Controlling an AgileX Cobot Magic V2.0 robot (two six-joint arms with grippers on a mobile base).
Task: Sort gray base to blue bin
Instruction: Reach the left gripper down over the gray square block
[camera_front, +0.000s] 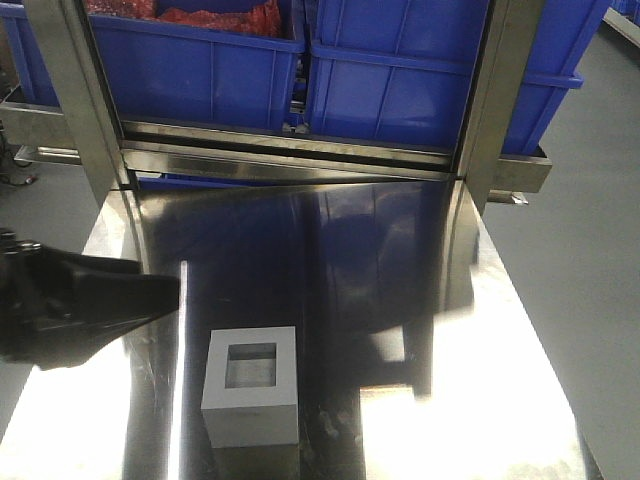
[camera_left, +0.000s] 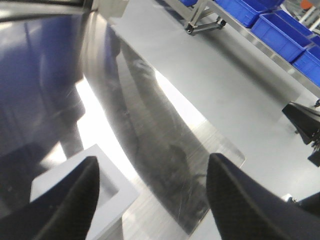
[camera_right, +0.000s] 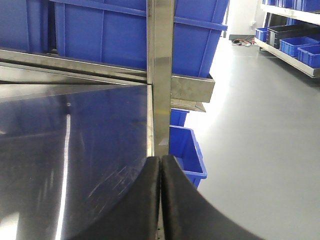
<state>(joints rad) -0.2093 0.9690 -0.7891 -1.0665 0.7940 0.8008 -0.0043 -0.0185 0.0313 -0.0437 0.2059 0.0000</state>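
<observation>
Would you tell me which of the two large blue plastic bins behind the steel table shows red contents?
The left-hand blue plastic bin: red material shows above its rim, while the right-hand blue bin shows none.

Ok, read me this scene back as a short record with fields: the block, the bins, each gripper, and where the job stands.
gray base: on the steel table, recess facing up, not held
blue bin: on the rack behind the table, contents out of view
second bin: left of it, holds red items
left gripper: open, close to the gray base, not gripping it
right gripper: shut, empty, near the table's right edge
status: base not yet picked up
</observation>
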